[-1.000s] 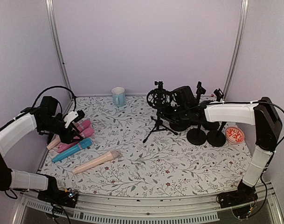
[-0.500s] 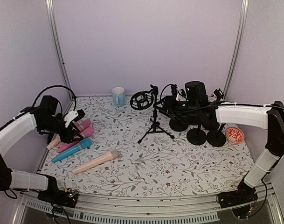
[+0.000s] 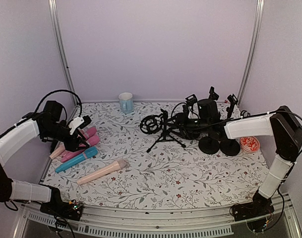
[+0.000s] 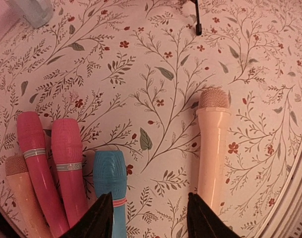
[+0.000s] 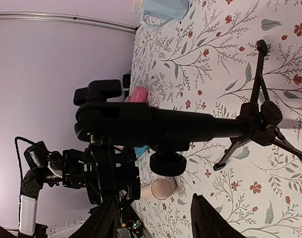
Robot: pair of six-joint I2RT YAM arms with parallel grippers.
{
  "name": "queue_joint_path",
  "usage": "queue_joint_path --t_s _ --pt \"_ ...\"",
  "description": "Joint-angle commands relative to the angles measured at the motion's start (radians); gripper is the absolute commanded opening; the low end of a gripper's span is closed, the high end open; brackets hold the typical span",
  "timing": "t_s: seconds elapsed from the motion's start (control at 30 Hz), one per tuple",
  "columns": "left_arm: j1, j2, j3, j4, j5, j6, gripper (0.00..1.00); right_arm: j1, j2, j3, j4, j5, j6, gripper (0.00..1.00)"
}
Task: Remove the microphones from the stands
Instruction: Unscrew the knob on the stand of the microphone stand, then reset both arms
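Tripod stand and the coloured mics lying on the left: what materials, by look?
Tripod stand: matte black, likely metal tube with plastic knobs. Pink microphones, blue microphone, peach microphone: smooth single-colour bodies, probably plastic; the peach one's head shows fine mesh, material unclear.

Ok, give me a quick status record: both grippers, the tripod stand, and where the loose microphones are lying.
left gripper: open, empty, above the blue microphone and beige microphone
right gripper: open, holding nothing, close to the tripod stand
tripod stand: standing upright, shock mount low
microphone in mount: cannot tell
loose microphones: also two pink microphones and a peach microphone, lying side by side with the blue one
mug: upright by the back wall
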Motion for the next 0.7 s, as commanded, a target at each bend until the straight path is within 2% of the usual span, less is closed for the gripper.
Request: queue_joint_path --t_s 0.0,0.2,0.5,0.6,0.63,0.67 --pt "-0.014 0.007 0.027 -0.013 0.01 -0.01 0.53 0.004 0.039 0.015 0.08 -0.007 0.039 0.52" --pt "-0.019 0.013 0.034 -0.014 0.004 -0.016 0.53 0.006 0.058 0.012 0.111 0.025 0.057 0.47" --pt "-0.02 0.02 0.015 -0.009 -0.01 -0.022 0.56 0.073 -0.069 0.008 -0.129 0.288 -0.149 0.51" --pt "-0.021 0.026 0.017 0.008 -0.035 -0.042 0.61 0.124 -0.112 0.015 -0.201 0.406 -0.243 0.6" --pt "-0.021 0.027 0.019 0.014 -0.041 -0.051 0.68 0.146 -0.13 0.015 -0.222 0.453 -0.278 0.64" --pt "-0.021 0.027 0.022 0.017 -0.046 -0.06 0.78 0.167 -0.147 0.014 -0.236 0.498 -0.302 0.69"
